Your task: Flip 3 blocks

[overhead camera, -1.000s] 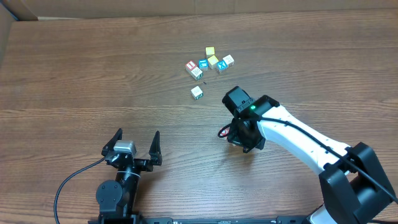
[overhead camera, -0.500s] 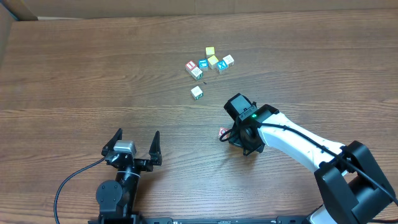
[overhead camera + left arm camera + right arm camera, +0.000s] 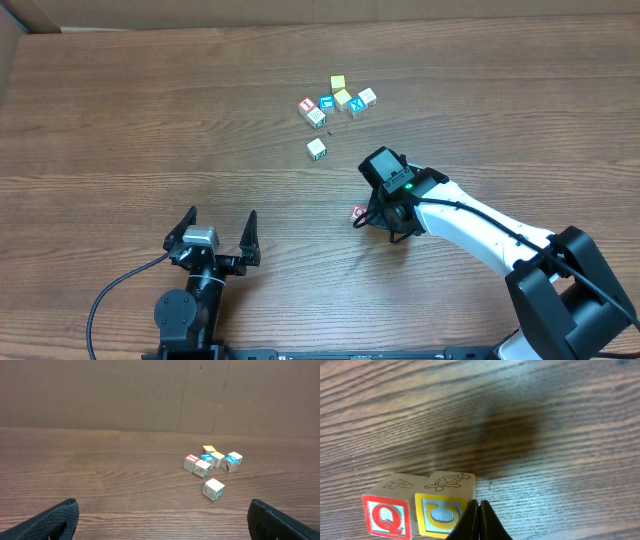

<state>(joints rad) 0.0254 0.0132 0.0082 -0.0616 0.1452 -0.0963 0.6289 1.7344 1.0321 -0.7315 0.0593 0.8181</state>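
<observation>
Cube cluster [image 3: 327,103] packed tight (lone cube [image 3: 317,148] clear).

Over the last second my right arm has shifted a little: seen from overhead, its black wrist housing [image 3: 381,167] now sits slightly nearer my base, and the body of my right gripper [image 3: 479,516] looks shorter, drawn in under the wrist. A second ago only a red sliver showed at that gripper's left edge. Since half a second ago a small red-printed block [image 3: 359,213] has shown clear of it there, just beside the gripper, and it has barely moved since.
</observation>
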